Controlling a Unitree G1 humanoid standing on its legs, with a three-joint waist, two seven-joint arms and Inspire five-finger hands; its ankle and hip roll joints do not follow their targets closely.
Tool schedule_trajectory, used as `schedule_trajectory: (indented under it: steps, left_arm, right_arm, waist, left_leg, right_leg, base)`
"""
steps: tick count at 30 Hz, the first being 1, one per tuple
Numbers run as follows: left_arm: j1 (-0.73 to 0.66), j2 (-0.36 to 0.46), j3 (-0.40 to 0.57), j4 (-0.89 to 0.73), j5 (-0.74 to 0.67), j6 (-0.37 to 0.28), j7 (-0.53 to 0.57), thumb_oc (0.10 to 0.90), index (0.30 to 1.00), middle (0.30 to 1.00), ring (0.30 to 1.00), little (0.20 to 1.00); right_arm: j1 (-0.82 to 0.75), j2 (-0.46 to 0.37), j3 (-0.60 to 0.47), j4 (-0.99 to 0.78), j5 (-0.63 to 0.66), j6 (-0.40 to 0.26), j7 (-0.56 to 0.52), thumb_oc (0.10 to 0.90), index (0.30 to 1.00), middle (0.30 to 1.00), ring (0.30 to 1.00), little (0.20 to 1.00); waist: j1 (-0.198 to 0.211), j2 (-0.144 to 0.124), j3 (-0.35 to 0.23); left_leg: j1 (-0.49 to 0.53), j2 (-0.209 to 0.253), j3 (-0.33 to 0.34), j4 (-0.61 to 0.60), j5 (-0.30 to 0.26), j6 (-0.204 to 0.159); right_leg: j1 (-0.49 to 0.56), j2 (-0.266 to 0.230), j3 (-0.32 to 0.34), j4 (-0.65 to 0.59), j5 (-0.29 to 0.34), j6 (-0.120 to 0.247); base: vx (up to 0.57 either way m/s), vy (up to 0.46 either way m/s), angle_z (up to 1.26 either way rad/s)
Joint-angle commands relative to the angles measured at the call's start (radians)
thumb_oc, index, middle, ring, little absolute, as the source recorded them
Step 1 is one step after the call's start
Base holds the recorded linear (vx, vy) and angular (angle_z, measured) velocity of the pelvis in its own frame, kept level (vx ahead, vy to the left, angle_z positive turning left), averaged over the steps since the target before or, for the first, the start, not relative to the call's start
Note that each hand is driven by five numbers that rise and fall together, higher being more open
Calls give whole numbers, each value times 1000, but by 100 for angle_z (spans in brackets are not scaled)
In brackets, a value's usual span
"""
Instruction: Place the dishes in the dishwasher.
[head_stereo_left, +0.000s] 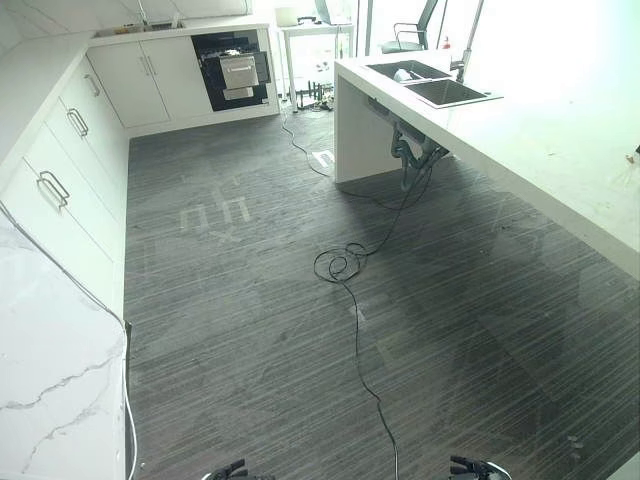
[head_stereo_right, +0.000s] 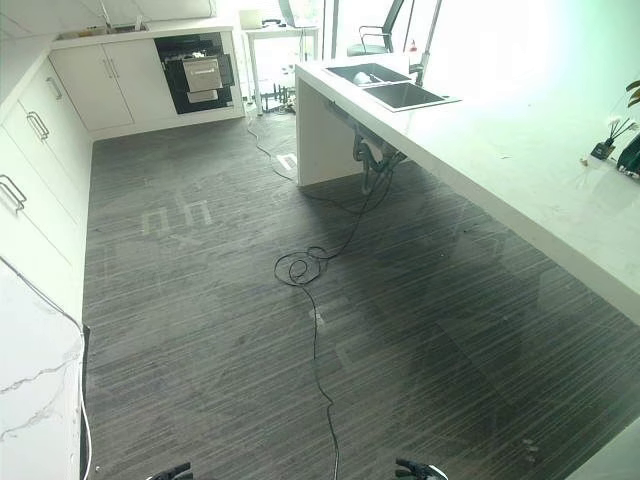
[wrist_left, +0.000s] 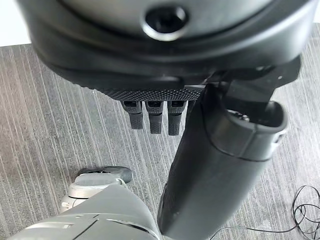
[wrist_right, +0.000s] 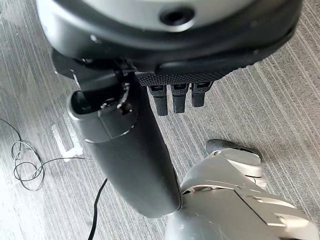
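Both hands hang idle over the dark striped floor (head_stereo_left: 250, 330): the left hand (wrist_left: 155, 117) and the right hand (wrist_right: 175, 97) each show straight, relaxed fingers and hold nothing. No dishes can be made out; the sink (head_stereo_left: 430, 82) sits in the white counter (head_stereo_left: 560, 160) at the upper right of the head views, with something pale in its farther basin, too small to name. The dishwasher (head_stereo_left: 235, 70) stands open in the cabinets (head_stereo_left: 70, 150) at the upper left, so this looks like the approach step, and the next move calls for walking to the sink.
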Motion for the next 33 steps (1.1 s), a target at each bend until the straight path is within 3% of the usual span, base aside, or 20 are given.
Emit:
schedule_trajectory:
  steps: [1, 4, 5, 12, 14, 15, 17, 19, 21, 22, 23, 26, 28, 30, 31, 33]
  left_arm:
    - [-38, 34, 64, -137, -148, -73, -7, 800, 900, 900, 900, 900]
    - [-30, 41, 95, -302, -215, -107, 5, 800, 900, 900, 900, 900]
    - [-10, 51, 102, -446, -239, -141, 14, 800, 900, 900, 900, 900]
    - [51, 70, 156, -652, -280, -201, 1, 800, 900, 900, 900, 900]
    - [66, 65, 166, -692, -296, -217, -7, 800, 900, 900, 900, 900]
    - [70, 60, 169, -711, -302, -222, -14, 800, 900, 900, 900, 900]
    - [76, 55, 172, -740, -315, -228, -29, 800, 900, 900, 900, 900]
    - [81, 54, 175, -762, -315, -235, -46, 800, 900, 900, 900, 900]
    - [91, 47, 171, -774, -305, -257, -54, 800, 900, 900, 900, 900]
    - [106, 47, 172, -793, -307, -267, -57, 800, 900, 900, 900, 900]
    - [151, 48, 184, -863, -309, -263, -54, 800, 900, 900, 900, 900]
    - [194, 49, 201, -926, -306, -271, -53, 800, 900, 900, 900, 900]
    - [206, 44, 214, -952, -306, -290, -49, 800, 900, 900, 900, 900]
    - [211, 56, 218, -980, -301, -305, -30, 800, 900, 900, 900, 900]
    - [203, 78, 226, -1021, -284, -305, -16, 800, 900, 900, 900, 900]
    - [192, 97, 232, -1053, -252, -298, -11, 800, 900, 900, 900, 900]
  right_arm:
    - [-35, -50, 6, -111, 63, -96, 3, 800, 900, 900, 900, 900]
    - [-25, -67, 0, -262, 83, -108, -27, 800, 900, 900, 900, 900]
    - [2, -83, -11, -429, 103, -108, -56, 800, 900, 900, 900, 900]
    - [59, -89, -68, -707, 93, -141, -39, 800, 900, 900, 900, 900]
    - [64, -92, -79, -769, 81, -143, -21, 800, 900, 900, 900, 900]
    - [68, -100, -86, -806, 77, -134, -12, 800, 900, 900, 900, 900]
    - [78, -112, -93, -845, 79, -137, -6, 800, 900, 900, 900, 900]
    - [83, -120, -94, -847, 86, -161, -2, 800, 900, 900, 900, 900]
    - [80, -114, -99, -835, 85, -178, 1, 800, 900, 900, 900, 900]
    - [80, -113, -103, -842, 88, -183, 11, 800, 900, 900, 900, 900]
    - [108, -111, -117, -888, 82, -187, 31, 800, 900, 900, 900, 900]
    - [151, -122, -138, -943, 88, -202, 57, 800, 900, 900, 900, 900]
    - [155, -141, -150, -967, 128, -223, 85, 800, 900, 900, 900, 900]
    - [157, -145, -162, -1006, 166, -220, 108, 800, 900, 900, 900, 900]
    - [163, -143, -161, -1059, 179, -217, 116, 800, 900, 900, 900, 900]
    - [164, -133, -155, -1100, 177, -204, 114, 800, 900, 900, 900, 900]
  waist:
    - [11, 4, 6]
    - [12, 3, 12]
    - [9, 2, 19]
    - [-14, 4, 29]
    - [-16, 4, 41]
    - [-14, -5, 55]
    - [3, -46, 92]
    - [11, -50, 130]
    - [14, -46, 146]
    - [15, -29, 155]
    - [15, 11, 161]
    - [16, 21, 160]
    - [16, 23, 162]
    - [15, 36, 157]
    - [20, 34, 137]
    - [32, 24, 114]
  left_leg:
    - [39, 31, 50, 40, -138, -63]
    - [37, 35, 49, 40, -134, -66]
    - [36, 37, 46, 40, -130, -68]
    - [51, 37, 40, 40, -129, -69]
    - [68, 43, 47, 40, -105, -79]
    - [76, 40, 65, 40, -52, -88]
    - [66, 24, 83, 49, 118, -115]
    - [-37, 50, 68, 199, 163, -132]
    - [-39, 79, 102, 47, 168, -143]
    - [-71, 120, 111, 40, 149, -151]
    - [-158, 203, 110, 40, 173, -173]
    - [-216, 235, 80, 40, 189, -194]
    - [-235, 239, 93, 40, 151, -189]
    - [-212, 240, 102, 40, 171, -190]
    - [-176, 208, 114, 40, 116, -164]
    - [-166, 184, 117, 40, 74, -138]
  right_leg:
    - [5, -12, -47, -26, -2, 81]
    - [3, -13, -49, -26, 1, 79]
    - [3, -10, -49, -26, 2, 77]
    - [4, 12, -28, -26, -6, 63]
    - [8, 21, -21, -26, -9, 48]
    - [12, 17, -18, -26, -9, 40]
    - [26, -9, -3, -26, -7, 18]
    - [39, 1, -3, -26, -8, -3]
    - [59, 14, 6, -26, -15, 13]
    - [71, 32, 6, -26, -22, 23]
    - [82, 71, 3, -26, -28, 24]
    - [104, 84, 19, -26, -50, 21]
    - [114, 75, 17, -26, -65, 20]
    - [137, 72, 16, -26, -76, 27]
    - [178, 44, 14, -26, -88, 50]
    - [208, 19, 11, -26, -100, 70]
  base:
    - [-6, -45, 1]
    - [-20, -72, 4]
    - [-28, -92, 5]
    - [20, -92, 5]
    - [92, -76, -1]
    - [106, -102, -5]
    - [87, -144, -4]
    - [115, -115, 3]
    - [299, 44, 27]
    - [305, 249, 35]
    - [230, 211, 19]
    - [257, 177, -8]
    - [335, 255, -11]
    - [422, 310, -36]
    - [419, 315, -42]
    - [319, 238, -16]
